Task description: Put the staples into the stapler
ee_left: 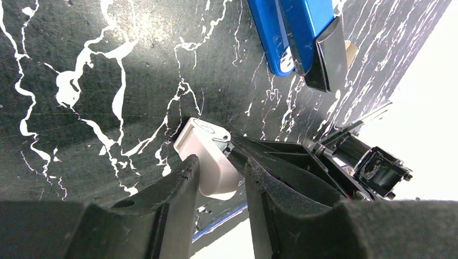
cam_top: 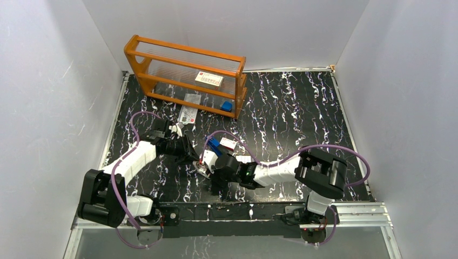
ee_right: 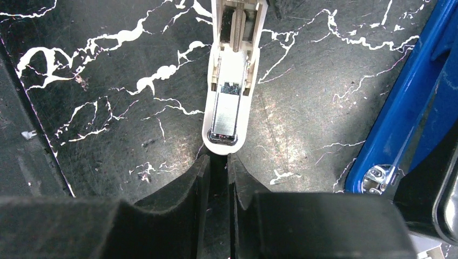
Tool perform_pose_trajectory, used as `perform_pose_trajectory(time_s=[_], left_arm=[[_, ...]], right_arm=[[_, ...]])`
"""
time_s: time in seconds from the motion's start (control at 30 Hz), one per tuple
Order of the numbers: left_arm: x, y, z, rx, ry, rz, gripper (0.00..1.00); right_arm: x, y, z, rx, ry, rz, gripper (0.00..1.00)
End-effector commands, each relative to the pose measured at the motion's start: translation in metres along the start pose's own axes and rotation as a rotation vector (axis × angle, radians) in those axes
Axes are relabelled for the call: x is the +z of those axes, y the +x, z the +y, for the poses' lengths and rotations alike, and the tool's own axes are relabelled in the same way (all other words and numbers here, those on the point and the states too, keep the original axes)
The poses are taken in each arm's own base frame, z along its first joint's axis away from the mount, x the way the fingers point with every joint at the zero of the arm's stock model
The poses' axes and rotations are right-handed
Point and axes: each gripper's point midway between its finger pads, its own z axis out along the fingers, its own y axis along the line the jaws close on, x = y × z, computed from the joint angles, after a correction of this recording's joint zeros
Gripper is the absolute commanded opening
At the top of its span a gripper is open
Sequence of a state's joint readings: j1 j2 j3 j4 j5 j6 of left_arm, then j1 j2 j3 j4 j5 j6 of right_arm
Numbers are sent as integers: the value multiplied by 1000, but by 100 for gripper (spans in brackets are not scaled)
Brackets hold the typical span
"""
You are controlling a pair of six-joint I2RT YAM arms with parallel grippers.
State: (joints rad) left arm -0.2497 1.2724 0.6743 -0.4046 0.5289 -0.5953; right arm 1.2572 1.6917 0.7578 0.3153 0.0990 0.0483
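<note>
A white stapler (ee_right: 227,81) lies open on the black marbled table, with a silvery strip of staples (ee_right: 226,116) in its channel. My right gripper (ee_right: 217,162) is slightly open just short of the stapler's rounded front end, with nothing between its fingers. In the left wrist view, my left gripper (ee_left: 221,164) closes around one end of the white stapler (ee_left: 208,162). In the top view both grippers meet at the stapler (cam_top: 207,158) in front of the arm bases: the left gripper (cam_top: 192,156) on its left, the right gripper (cam_top: 208,171) below it.
A blue stapler (cam_top: 214,144) and a small red-and-white box (cam_top: 228,143) lie just behind the white stapler. An orange rack (cam_top: 186,75) stands at the back left, holding a white label card (cam_top: 208,79). Small pale packets (cam_top: 189,113) lie in front of it.
</note>
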Motion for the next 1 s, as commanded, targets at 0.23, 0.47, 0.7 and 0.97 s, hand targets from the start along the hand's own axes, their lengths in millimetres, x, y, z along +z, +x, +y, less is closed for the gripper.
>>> perform_pose_trajectory(time_s=[0.23, 0.47, 0.7, 0.97], left_arm=[[-4, 9, -11, -14, 70, 45, 33], [1, 12, -8, -31, 72, 58, 33], [5, 17, -8, -57, 96, 75, 33], [4, 9, -9, -56, 86, 32, 34]], right_arm=[[11, 11, -1, 35, -6, 47, 26], [12, 10, -2, 54, -7, 42, 26], [12, 9, -3, 88, -5, 30, 26], [6, 10, 3, 99, -40, 30, 28]])
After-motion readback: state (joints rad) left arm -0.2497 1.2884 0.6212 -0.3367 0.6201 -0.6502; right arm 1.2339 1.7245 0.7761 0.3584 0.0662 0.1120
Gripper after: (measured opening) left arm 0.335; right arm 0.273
